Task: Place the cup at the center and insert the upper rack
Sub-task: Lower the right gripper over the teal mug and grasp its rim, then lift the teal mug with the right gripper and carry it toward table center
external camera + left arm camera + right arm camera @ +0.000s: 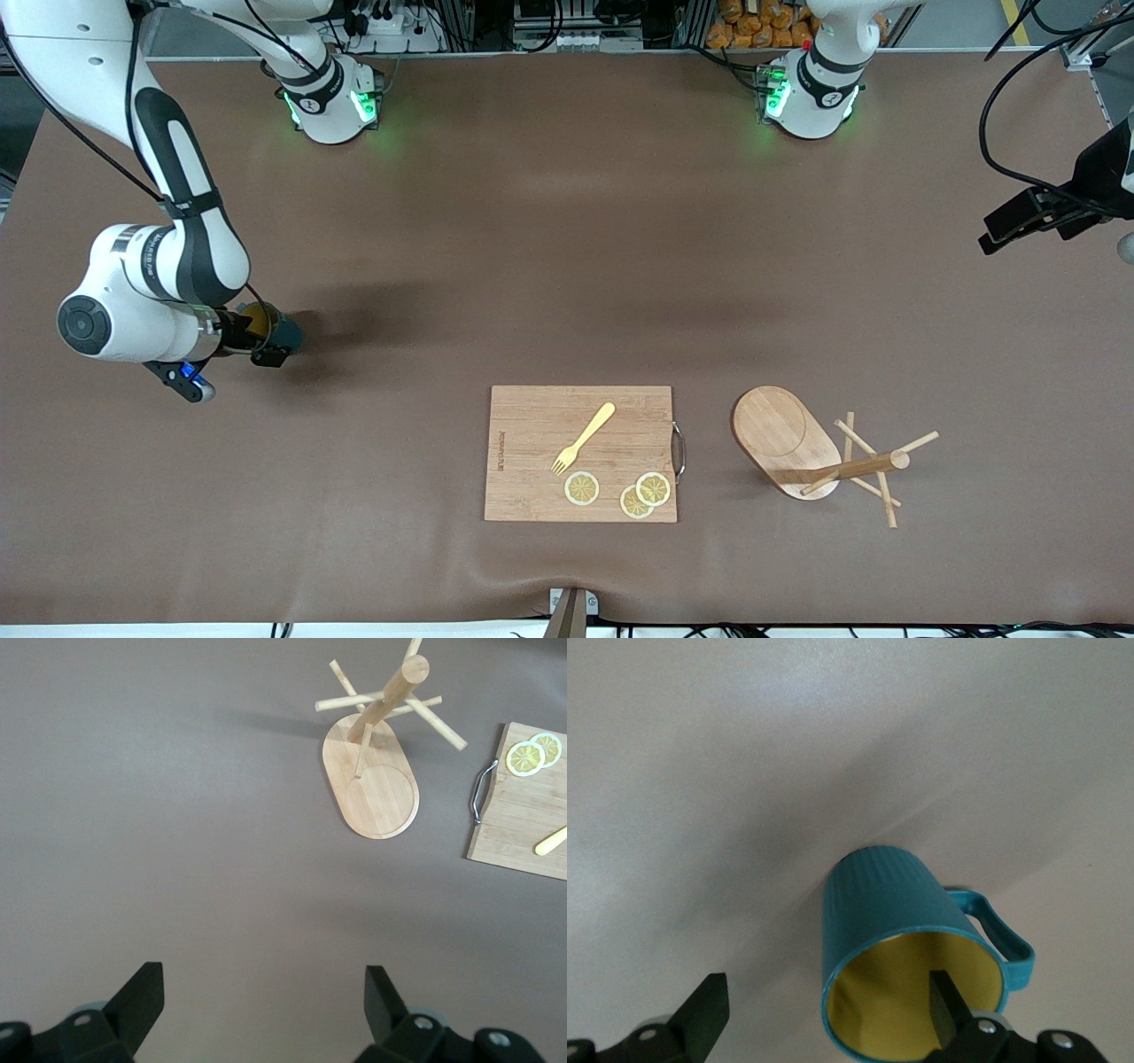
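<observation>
Teal cup sits between the right pincer's spread fingers; left pincer hangs apart.

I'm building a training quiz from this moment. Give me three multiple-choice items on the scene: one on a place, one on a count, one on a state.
1. Where does the yellow fork lie?
A. on the cutting board
B. in the cup
C. on the rack's base

2. How many lemon slices lie on the board?
A. one
B. three
C. five

3. How are the left gripper fingers?
A. shut on the upper rack
B. shut on nothing
C. open

Answers: 1 A, the fork rests on the board; 2 B, one apart and two overlapping; 3 C, a wide gap shows, with only bare table.
</observation>
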### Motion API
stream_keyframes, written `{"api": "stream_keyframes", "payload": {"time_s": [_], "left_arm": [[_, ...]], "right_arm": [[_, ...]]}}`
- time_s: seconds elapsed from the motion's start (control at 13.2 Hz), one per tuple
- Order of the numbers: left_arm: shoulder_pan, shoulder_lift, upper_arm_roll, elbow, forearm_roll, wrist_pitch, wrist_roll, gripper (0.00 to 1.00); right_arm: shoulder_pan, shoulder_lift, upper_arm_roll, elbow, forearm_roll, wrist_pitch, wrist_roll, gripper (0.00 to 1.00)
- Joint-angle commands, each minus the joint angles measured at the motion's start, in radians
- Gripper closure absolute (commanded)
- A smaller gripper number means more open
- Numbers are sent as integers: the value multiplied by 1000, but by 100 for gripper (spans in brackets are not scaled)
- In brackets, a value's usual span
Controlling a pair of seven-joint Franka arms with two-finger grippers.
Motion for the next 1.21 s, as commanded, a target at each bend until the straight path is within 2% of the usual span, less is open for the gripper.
{"api": "stream_keyframes", "payload": {"time_s": [0.0, 0.08, 0.3, 0.53, 0.98, 1.13], "left_arm": [[6, 3, -5, 0, 22, 11, 2, 0], [6, 3, -5, 0, 22, 13, 0, 0], [3, 5, -8, 7, 31, 16, 0, 0], [6, 3, -7, 7, 31, 16, -1, 0], [8, 2, -3, 4, 45, 13, 0, 0], [8, 2, -3, 4, 48, 7, 0, 0]], "right_arm": [[-16, 24, 7, 0, 17, 25, 11, 17], [-16, 26, 5, 0, 16, 25, 11, 34], [-16, 26, 5, 0, 16, 27, 10, 72], [-16, 26, 5, 2, 16, 35, 10, 100], [18, -11, 5, 18, 14, 2, 26, 100], [47, -52, 7, 63, 14, -94, 51, 100]]}}
